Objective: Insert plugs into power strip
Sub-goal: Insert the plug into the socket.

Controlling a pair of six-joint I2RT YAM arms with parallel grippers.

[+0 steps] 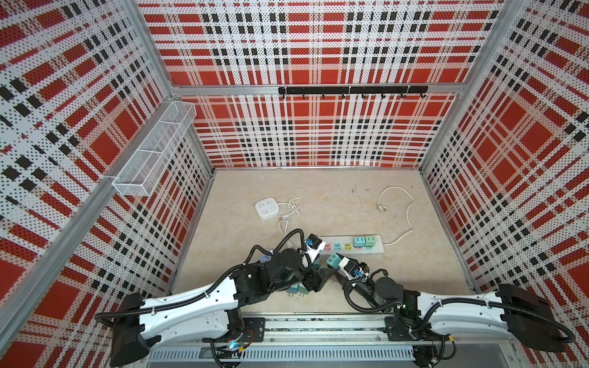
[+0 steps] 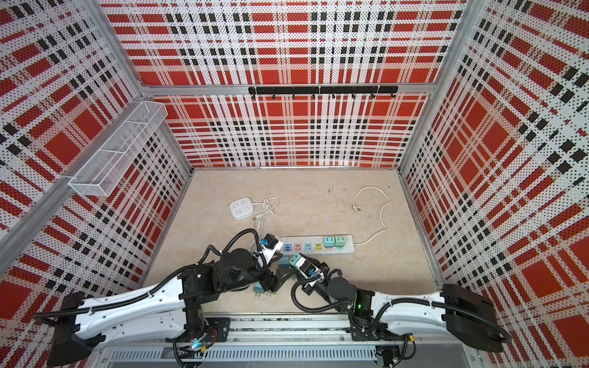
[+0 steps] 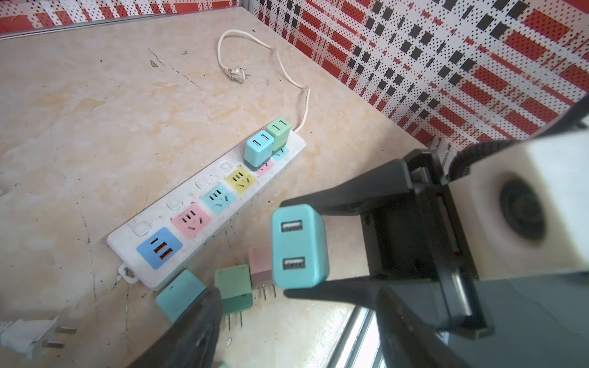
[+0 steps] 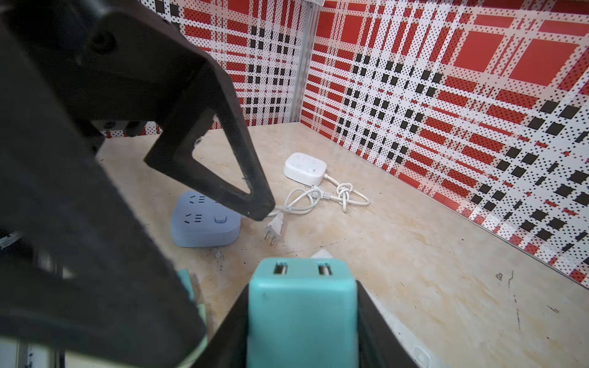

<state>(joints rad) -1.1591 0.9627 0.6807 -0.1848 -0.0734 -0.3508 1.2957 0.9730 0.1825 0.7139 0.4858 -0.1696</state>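
Two top views first. In both top views, a long power strip [image 1: 341, 238] [image 2: 306, 238] across the worktop [image 1: 318, 191] [image 2: 302, 197], cord end toward three o'clock. Near that end, two seated plugs [image 1: 364, 241] [image 2: 334, 241] side by side — teal, then green at its three o'clock. Just off the strip's six o'clock edge, a teal plug [image 1: 331, 258] [image 2: 294, 260] clamped in the fingers of the right gripper [image 1: 334, 262] [image 2: 298, 263], clear of the sockets. At seven o'clock of that, the left gripper [image 1: 322, 276] [image 2: 283, 274], with loose plugs [image 1: 294, 290] [image 2: 263, 288] partly hidden under its arm. Well apart at eleven o'clock, a white square strip [image 1: 267, 207] [image 2: 241, 208].

Next, the left wrist view. Same teal plug [image 3: 299, 247] pinched between two black fingers [image 3: 334, 199] of the right gripper [image 3: 287, 248], USB slots facing the camera. Behind it, the power strip [image 3: 156, 216], seated plugs [image 3: 267, 140] at its cord end. Beside its blue end, three loose plugs [image 3: 234, 288] flat on the worktop [image 3: 95, 111] — teal, green, pink. One dark, blurred left finger [image 3: 197, 325] in front of the teal one.

Last, the right wrist view. Teal plug [image 4: 302, 312] wedged between the right fingers [image 4: 379, 334], close to the lens. Beyond it, the left fingers [image 4: 223, 153] spread wide, nothing between them. Farther off on the worktop [image 4: 414, 255], a blue-grey square strip [image 4: 205, 223], then the white square strip [image 4: 305, 167] and its knotted cord [image 4: 344, 194].
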